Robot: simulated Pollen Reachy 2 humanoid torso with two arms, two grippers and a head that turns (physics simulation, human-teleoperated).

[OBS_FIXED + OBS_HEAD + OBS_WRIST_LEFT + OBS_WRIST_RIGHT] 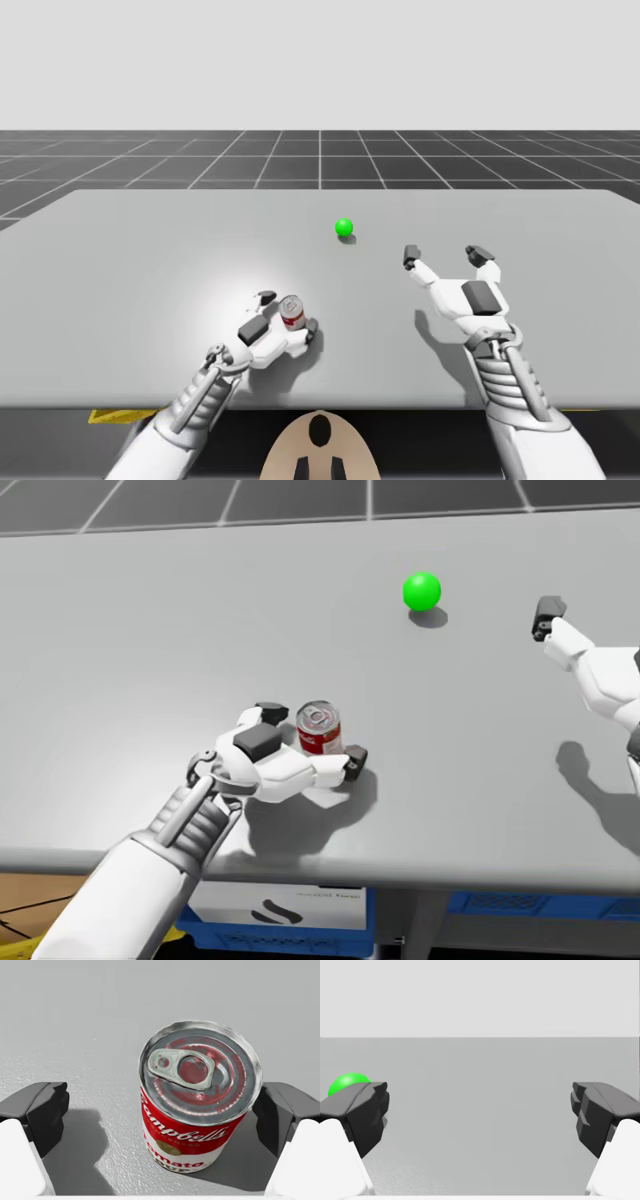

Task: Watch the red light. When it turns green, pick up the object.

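Light [344, 227] is showing green, sitting on the desk [120, 280] toward the far side, about mid-width. Can [197, 1100], red and white with a silver pull-tab lid, is standing upright on the desk near the front edge, left of centre, well apart from the light. Left pincer [163, 1112] is sitting low at the desk around the can, spread wide, not gripping. Can is standing between its fingers [42, 1110], close up to one of them; whether it is touching I cannot tell. The other finger is standing clear, with bare desk and shadow showing in the gap. Left arm is coming in from the front left, wrist angling toward the can. Right pincer [480, 1110] is hovering over the desk on the right, spread wide, holding nothing, pointing toward the far edge. The light is peeking out from behind one of its fingers in the right wrist view. Right arm is casting a shadow on the desk beside it. Blue crate [290, 920] is sitting under the desk's front edge in the head view.
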